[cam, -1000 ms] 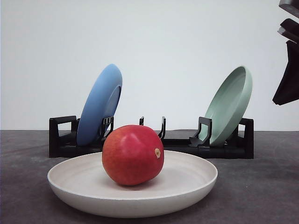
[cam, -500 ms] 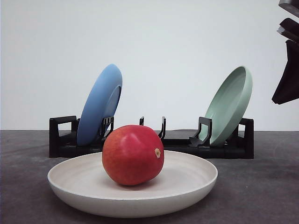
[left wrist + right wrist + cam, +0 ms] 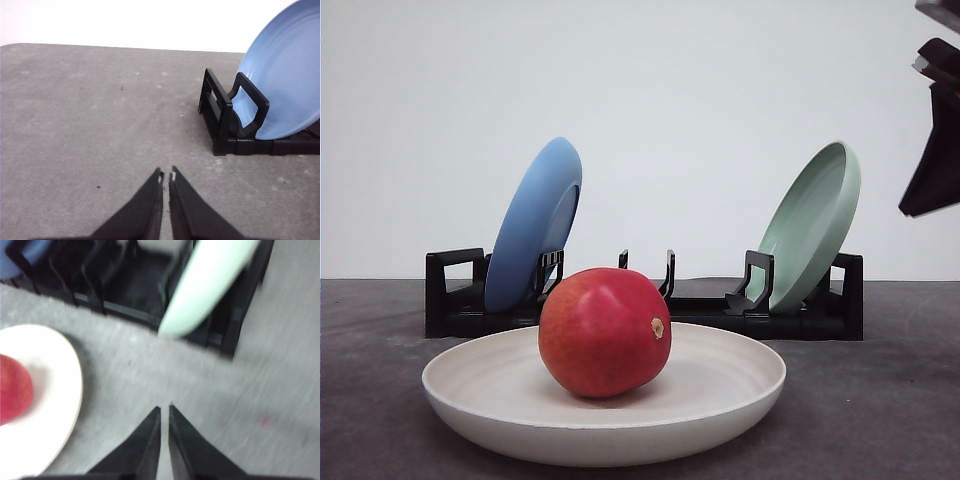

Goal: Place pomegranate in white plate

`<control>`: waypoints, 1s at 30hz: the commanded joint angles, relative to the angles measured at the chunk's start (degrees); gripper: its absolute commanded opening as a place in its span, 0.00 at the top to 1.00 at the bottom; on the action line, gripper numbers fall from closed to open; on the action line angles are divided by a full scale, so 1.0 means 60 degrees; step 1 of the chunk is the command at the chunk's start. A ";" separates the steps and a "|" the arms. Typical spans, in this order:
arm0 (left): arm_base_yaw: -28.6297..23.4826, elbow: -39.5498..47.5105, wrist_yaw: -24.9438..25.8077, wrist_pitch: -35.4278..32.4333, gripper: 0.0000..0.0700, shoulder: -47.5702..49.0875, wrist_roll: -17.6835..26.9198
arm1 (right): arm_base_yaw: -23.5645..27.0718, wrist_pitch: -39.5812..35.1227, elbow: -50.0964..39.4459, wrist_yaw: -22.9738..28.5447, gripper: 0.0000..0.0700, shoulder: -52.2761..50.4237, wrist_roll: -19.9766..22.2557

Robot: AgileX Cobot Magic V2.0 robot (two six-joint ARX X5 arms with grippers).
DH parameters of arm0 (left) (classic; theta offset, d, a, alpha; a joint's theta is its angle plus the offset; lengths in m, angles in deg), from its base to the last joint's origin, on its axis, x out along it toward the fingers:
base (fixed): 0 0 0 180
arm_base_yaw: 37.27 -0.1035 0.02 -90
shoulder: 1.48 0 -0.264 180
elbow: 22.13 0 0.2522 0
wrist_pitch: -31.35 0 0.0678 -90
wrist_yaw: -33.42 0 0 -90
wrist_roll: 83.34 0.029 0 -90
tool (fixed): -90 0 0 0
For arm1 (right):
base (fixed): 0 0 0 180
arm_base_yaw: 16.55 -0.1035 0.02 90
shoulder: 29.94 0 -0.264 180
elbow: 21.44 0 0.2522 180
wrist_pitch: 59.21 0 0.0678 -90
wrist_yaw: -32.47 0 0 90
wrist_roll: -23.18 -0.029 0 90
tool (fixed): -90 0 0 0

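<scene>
A glossy red pomegranate [image 3: 604, 331] with a tan stem nub rests inside the wide white plate [image 3: 740, 400] at the table's front. The right wrist view catches a slice of the pomegranate [image 3: 14, 389] and the plate's rim [image 3: 70, 385] well off to the side of my right gripper [image 3: 164, 410], which is shut with nothing held and hangs high above the bare table. In the front view a dark part of the right arm [image 3: 932, 150] shows at the upper right edge. My left gripper [image 3: 166, 174] is shut and empty over grey table, short of the rack's end.
A black dish rack [image 3: 455, 300] stands behind the white plate. It holds a blue plate [image 3: 535, 220] upright on the left and a pale green plate [image 3: 815, 222] on the right. The rack [image 3: 125, 295] and green plate [image 3: 210, 285] lie beyond the right gripper.
The right arm has shifted slightly at the upper right edge of the front view. The pomegranate and plates have not moved.
</scene>
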 commanded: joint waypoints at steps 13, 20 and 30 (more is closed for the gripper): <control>0.0004 0.0087 0.0014 0.0044 1.00 0.0004 0.0032 | 0.1276 -0.2905 -0.3030 0.2422 0.97 -0.4364 0.0660; 0.0004 0.0087 0.0013 0.0047 1.00 0.0004 0.0031 | 0.1757 -0.3308 -0.4575 0.3060 0.97 -0.6946 0.0043; 0.0004 0.0087 0.0015 0.0046 1.00 0.0004 0.0033 | 0.2027 -0.3224 -0.5727 0.3200 0.97 -0.8711 -0.0696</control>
